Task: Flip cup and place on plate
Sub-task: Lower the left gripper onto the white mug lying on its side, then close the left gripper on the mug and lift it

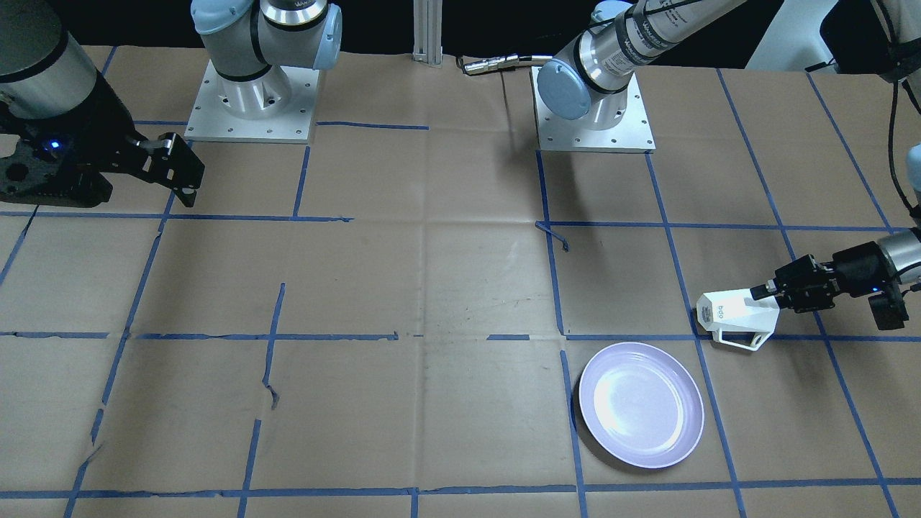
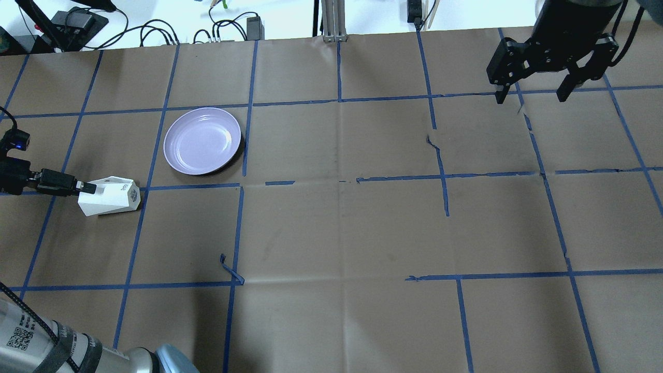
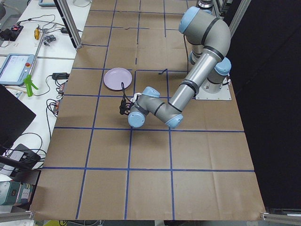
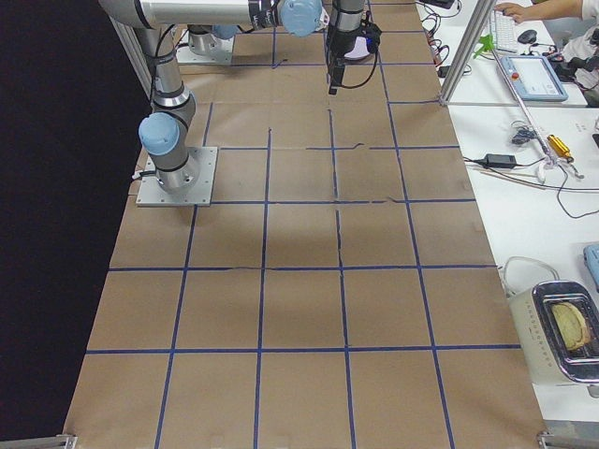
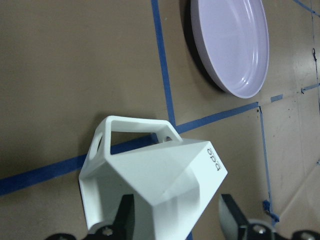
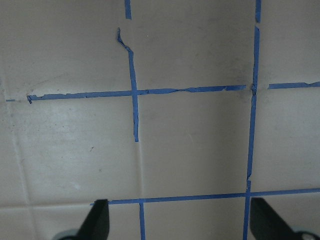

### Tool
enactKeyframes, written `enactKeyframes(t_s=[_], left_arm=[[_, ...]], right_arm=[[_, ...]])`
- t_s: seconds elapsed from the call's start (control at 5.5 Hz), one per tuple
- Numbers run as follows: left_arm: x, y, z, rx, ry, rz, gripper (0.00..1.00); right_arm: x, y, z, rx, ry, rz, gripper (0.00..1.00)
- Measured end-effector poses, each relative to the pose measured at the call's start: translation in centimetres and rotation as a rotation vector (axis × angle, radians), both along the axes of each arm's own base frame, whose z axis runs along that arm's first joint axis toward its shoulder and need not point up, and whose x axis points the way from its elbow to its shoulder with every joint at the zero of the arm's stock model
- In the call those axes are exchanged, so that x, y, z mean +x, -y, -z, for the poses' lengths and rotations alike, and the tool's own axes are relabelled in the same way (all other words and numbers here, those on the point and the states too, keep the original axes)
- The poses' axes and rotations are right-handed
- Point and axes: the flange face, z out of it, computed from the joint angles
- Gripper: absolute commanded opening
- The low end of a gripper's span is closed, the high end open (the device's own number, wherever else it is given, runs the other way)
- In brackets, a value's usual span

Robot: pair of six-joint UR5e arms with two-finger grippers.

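In the front-facing view, the left hand (image 1: 763, 293) at the right edge was closing on the rim of the cup (image 1: 727, 311), which lay sideways just upper right of the plate (image 1: 640, 404). Overhead, the right hand (image 2: 531, 97) hung spread at upper right, holding nothing. In the left wrist view, the fingers (image 5: 125, 217) straddled the cup's wall.

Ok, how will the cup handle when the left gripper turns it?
The cup looks hard and thin-walled, so probably stiff and light. Its sloped facets taper away from the left gripper, so it could slip forward. Lying sideways, its flat facets and handle should stop rolling.
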Motion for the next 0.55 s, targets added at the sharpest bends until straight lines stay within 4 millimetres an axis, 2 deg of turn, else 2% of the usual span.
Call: enactKeyframes(t_s=[0.18, 0.36, 0.55], left_arm=[[-0.2, 0.0, -0.4, 0.006, -0.007, 0.0, 0.0], [-0.3, 0.4, -1.8, -0.007, 0.003, -0.01, 0.0], [-0.8, 0.9, -4.1, -0.022, 0.024, -0.034, 0.0]], right_arm=[[0.0, 0.0, 0.0, 0.0, 0.0, 0.0, 1.0], [0.0, 0.0, 0.0, 0.0, 0.0, 0.0, 1.0], [0.0, 0.0, 0.0, 0.0, 0.0, 0.0, 1.0]])
